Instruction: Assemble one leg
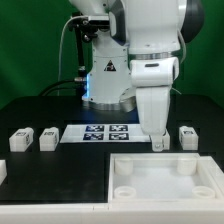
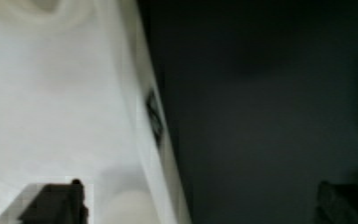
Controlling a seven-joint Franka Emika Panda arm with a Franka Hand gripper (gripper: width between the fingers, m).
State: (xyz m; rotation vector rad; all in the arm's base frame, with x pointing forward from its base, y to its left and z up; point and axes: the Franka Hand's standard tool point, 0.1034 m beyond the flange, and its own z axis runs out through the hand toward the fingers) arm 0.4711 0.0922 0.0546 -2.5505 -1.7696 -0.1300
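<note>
White leg (image 1: 187, 136) just beside gripper (image 1: 160, 146)

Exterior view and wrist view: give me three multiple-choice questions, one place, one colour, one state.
1. The tray is: A black; B white; C green.
2. The leg nearest the gripper lies: A on the table, to the exterior view's right of the gripper; B inside the tray; C between the gripper's fingers.
3. The gripper is: A open; B shut on a leg; C shut on the tray.
Answers: B, its rim shows white; A, it rests on the table beside the gripper; A, the wrist view shows the fingers apart, nothing between.
</note>
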